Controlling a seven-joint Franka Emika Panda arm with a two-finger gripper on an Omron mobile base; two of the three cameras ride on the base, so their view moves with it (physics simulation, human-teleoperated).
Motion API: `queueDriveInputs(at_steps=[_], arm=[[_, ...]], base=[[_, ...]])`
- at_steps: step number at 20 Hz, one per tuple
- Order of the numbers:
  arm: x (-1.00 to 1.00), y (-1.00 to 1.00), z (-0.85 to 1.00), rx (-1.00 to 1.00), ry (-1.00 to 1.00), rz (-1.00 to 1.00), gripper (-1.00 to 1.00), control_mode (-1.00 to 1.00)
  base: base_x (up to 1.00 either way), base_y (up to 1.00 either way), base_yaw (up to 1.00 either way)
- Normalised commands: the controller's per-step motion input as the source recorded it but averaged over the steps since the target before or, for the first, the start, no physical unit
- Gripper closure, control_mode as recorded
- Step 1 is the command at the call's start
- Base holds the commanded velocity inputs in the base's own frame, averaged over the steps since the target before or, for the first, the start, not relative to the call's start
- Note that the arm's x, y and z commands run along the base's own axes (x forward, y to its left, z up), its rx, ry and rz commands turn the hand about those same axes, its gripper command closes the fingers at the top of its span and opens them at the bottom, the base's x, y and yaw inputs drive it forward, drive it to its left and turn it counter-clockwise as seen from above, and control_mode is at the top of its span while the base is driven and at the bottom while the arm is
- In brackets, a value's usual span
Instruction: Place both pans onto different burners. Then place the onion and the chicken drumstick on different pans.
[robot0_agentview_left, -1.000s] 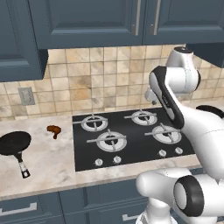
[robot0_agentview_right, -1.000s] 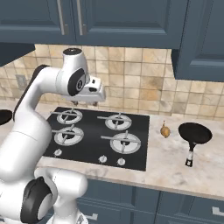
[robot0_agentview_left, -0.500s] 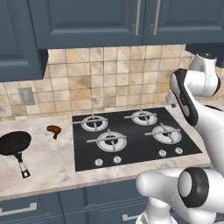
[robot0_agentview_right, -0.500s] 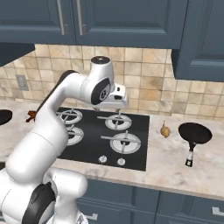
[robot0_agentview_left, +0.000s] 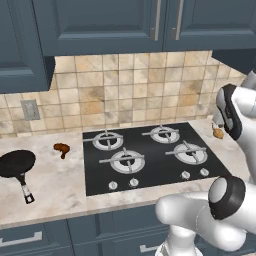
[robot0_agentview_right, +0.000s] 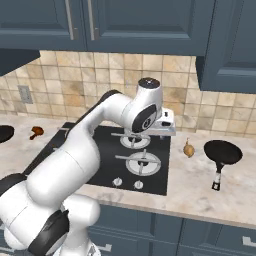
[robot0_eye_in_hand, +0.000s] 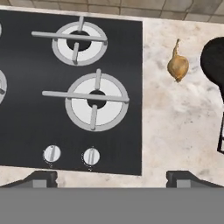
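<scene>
One black pan (robot0_agentview_left: 17, 164) lies on the counter left of the cooktop (robot0_agentview_left: 150, 172), with the chicken drumstick (robot0_agentview_left: 61, 148) just right of it. The other pan (robot0_agentview_right: 223, 151) rests on the counter right of the cooktop, the tan onion (robot0_agentview_right: 188, 149) beside it. In the hand view my gripper (robot0_eye_in_hand: 112, 179) is open and empty, hanging above the cooktop's right edge near the front right burner (robot0_eye_in_hand: 96, 102). The onion (robot0_eye_in_hand: 177, 65) and the pan (robot0_eye_in_hand: 214, 57) sit at that view's upper right. All burners (robot0_agentview_left: 123, 161) are bare.
Control knobs (robot0_eye_in_hand: 90, 155) line the cooktop's front edge. A tiled wall (robot0_agentview_left: 130, 85) and dark blue cabinets (robot0_agentview_right: 125, 22) rise behind and above the counter. The onion lies on the marble counter (robot0_eye_in_hand: 179, 127) between the cooktop and the right pan.
My arm has swung rightward from over the cooktop's rear burners to its right side. The jaws stayed open. Pans, onion and drumstick have not moved.
</scene>
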Motion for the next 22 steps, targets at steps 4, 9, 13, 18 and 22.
queueDriveInputs(at_steps=[4, 9, 13, 18, 22], arm=[[0.0, -0.87, -0.19, 0.0, 0.0, 0.0, -1.0, -1.0], [0.0, -0.78, -0.24, 0.0, 0.0, 0.0, -1.0, -1.0], [0.0, -0.66, -0.45, -0.01, 0.0, 0.0, -1.0, -1.0], [0.0, -0.54, -0.35, 0.0, 0.0, 0.0, -1.0, -1.0], [0.0, -0.53, -0.22, 0.0, 0.0, -0.02, -1.0, -1.0]], base=[[0.0, 0.0, 0.0], [0.0, 0.0, 0.0], [0.0, 0.0, 0.0], [0.0, 0.0, 0.0], [0.0, 0.0, 0.0]])
